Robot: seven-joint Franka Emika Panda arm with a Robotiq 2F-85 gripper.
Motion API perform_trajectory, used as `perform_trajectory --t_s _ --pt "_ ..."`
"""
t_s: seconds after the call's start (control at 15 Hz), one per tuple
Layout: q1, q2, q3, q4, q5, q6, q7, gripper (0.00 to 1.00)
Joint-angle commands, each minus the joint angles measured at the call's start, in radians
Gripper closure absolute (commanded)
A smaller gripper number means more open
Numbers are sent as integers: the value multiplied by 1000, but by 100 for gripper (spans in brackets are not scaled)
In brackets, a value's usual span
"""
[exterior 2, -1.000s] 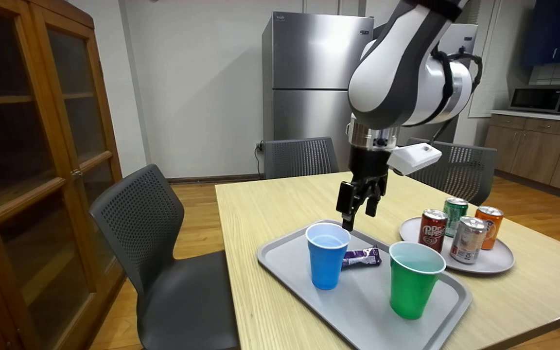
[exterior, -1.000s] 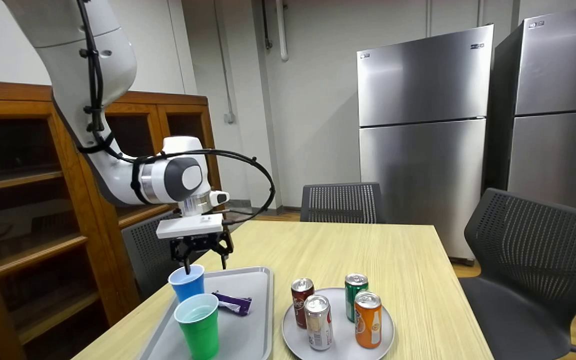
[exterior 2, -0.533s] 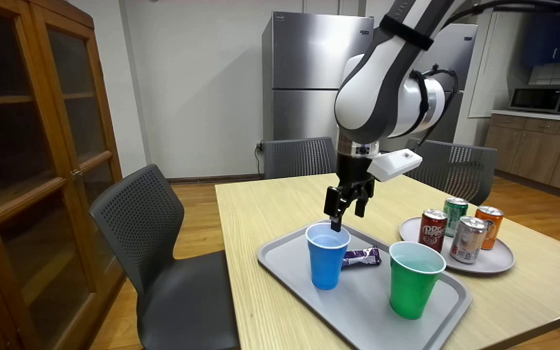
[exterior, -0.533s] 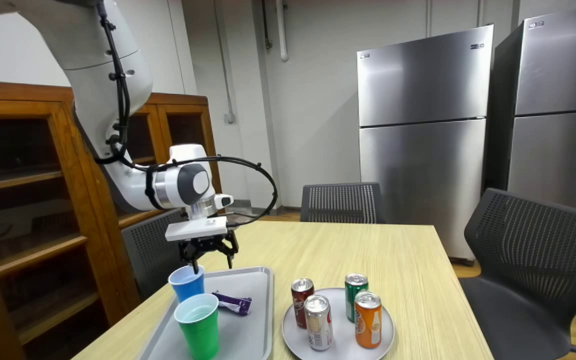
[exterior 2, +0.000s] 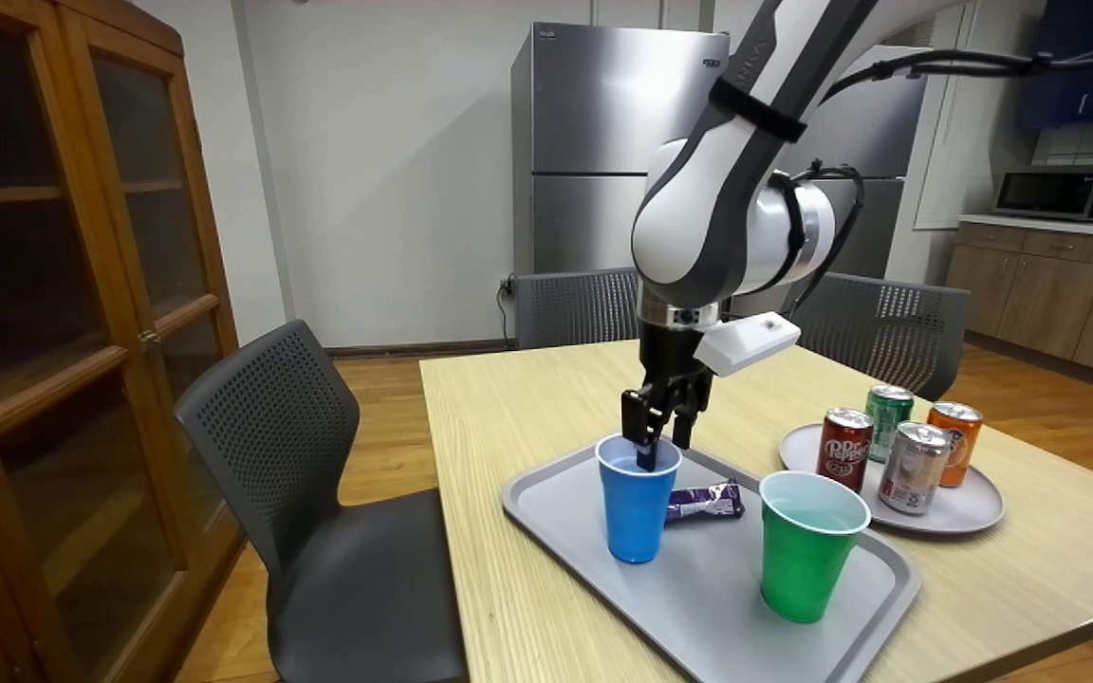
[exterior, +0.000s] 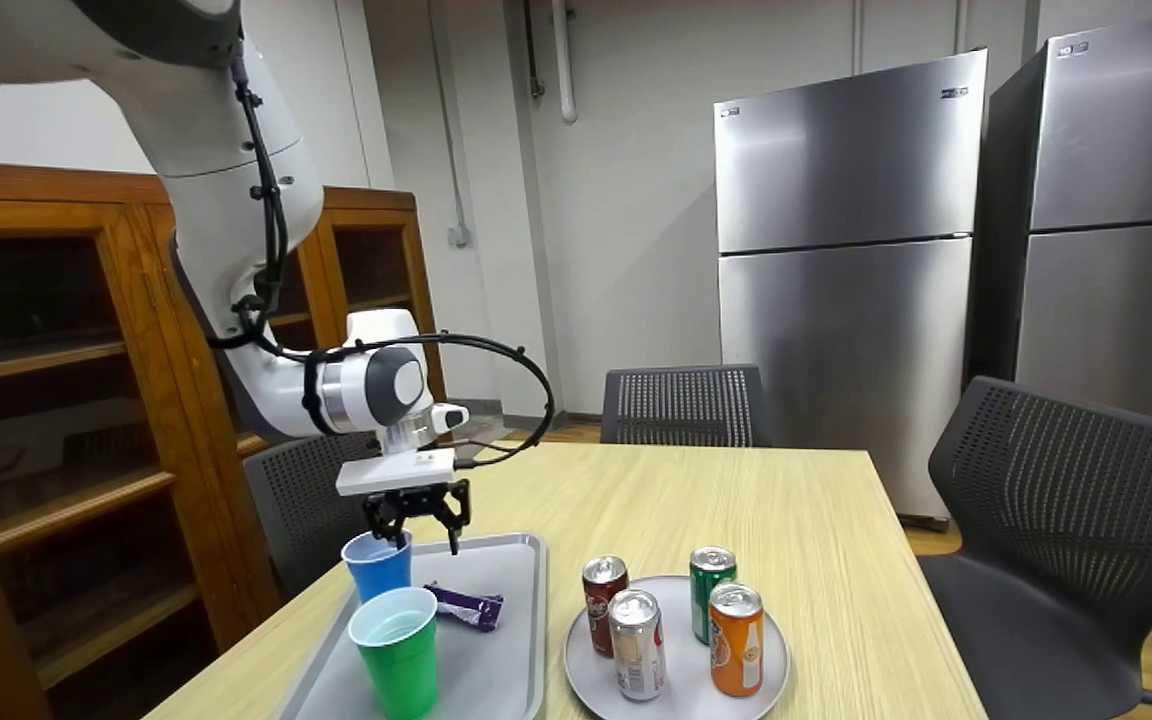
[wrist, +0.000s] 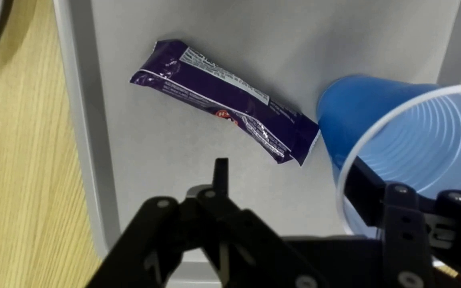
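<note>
Two refrigerators [exterior: 846, 200] and, apparently, a microwave [exterior 2: 1045, 193] mark a kitchen.

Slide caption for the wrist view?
Open jaws, one inside a blue cup, one outside, near a purple wrapped bar on a gray tray.

The blue cup [exterior 2: 639, 517] is tapered, with a white rim and a pale, ribbed interior. It stands upright on the grey tray [exterior 2: 698, 593], left of and farther than the green cup [exterior 2: 805, 569], just beside the purple packet [exterior 2: 706, 502].

A pale wood-grain table [exterior: 736, 500] carries a gray tray [exterior: 496, 670] and, just beside it, a round plate [exterior: 680, 675]
</note>
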Motion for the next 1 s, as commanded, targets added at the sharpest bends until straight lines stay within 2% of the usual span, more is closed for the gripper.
perform_trajectory --t_s 0.0,0.33,0.47,0.93 --pt "-15 -3 31 17 -17 -5 26 58" --pt "-26 -32 65 -2 2 0 10 97" --pt "-34 -59 80 -20 11 12 2 100" --pt "-79 -162 153 -68 80 52 -41 99"
